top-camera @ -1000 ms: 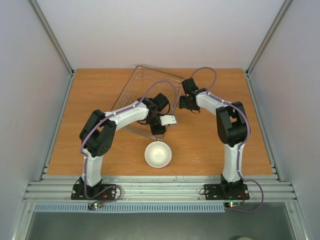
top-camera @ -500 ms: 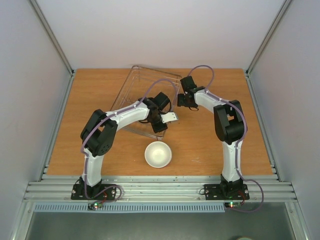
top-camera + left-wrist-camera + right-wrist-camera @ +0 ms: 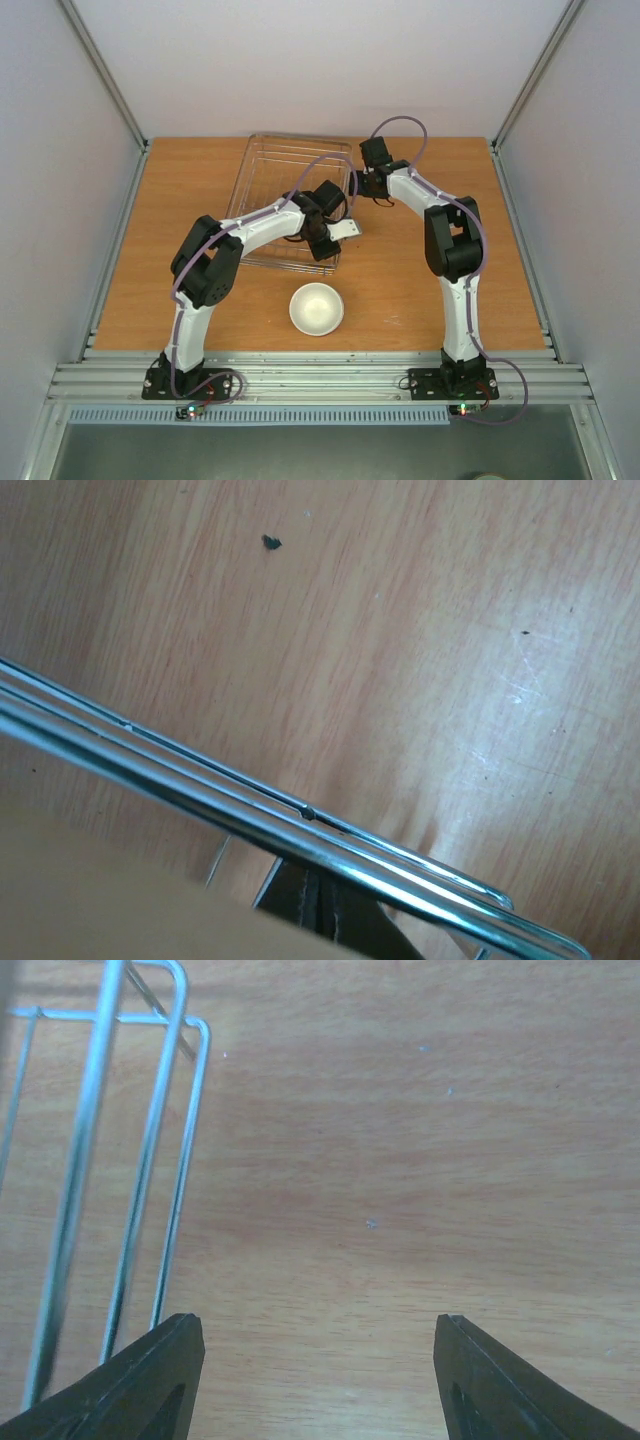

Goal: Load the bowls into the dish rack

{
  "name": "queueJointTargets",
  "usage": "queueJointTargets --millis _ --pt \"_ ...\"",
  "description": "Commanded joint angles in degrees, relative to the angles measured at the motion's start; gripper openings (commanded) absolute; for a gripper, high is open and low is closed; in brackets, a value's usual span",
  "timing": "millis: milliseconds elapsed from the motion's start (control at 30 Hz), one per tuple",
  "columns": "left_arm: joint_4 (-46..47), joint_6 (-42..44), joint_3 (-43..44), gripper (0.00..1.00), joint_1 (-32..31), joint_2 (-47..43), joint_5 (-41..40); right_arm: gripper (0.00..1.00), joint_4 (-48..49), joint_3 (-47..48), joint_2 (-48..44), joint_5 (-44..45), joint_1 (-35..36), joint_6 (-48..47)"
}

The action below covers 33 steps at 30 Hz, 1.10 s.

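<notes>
Wood-grain table (image 3: 430,300) is lit evenly. Rectangular rack (image 3: 278,190) of thin shiny wire is set at far centre. Round, smooth white bowl (image 3: 316,308) is seen upright on bare wood, near of the rack's near-right corner and apart from it. Left gripper (image 3: 326,250) is shut on nothing inside the rack near that corner. Right gripper (image 3: 315,1332) is spread wide just right of the rack.

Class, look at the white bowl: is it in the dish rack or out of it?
Out. The white bowl sits upright on the table, apart from the dish rack and just off its near edge.
</notes>
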Motion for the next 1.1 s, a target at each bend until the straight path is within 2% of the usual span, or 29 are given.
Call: queueJointTargets --millis 0,100,267,433,633,900,1067 --pt "1.0 -0.6 2.8 0.0 -0.6 2.2 1.1 0.66 -0.8 1.3 2.0 -1.6 0.5 0.8" --pt "1.1 -0.5 3.5 0.0 -0.7 2.4 1.4 0.73 0.9 -1.0 0.3 1.8 0.2 1.9" --pt "1.8 -0.5 4.7 0.01 -0.8 3.2 0.3 0.82 7.2 -10.2 -5.7 4.5 -0.7 4.4" --pt "2.9 -1.5 6.2 0.0 -0.8 4.0 0.3 0.83 10.5 -16.2 -10.9 7.3 -0.9 4.4" --pt "3.4 -3.5 7.2 0.0 -1.2 4.2 1.2 0.82 11.2 -19.2 -14.1 7.3 -0.9 4.8" --pt "13.2 -8.5 3.1 0.01 -1.5 0.2 -10.3 0.81 11.2 -21.9 -16.8 7.0 -0.9 4.9" --pt "11.3 -9.3 3.1 0.02 -1.5 -2.2 -10.3 0.81 9.2 -22.9 -17.6 6.8 -0.9 5.0"
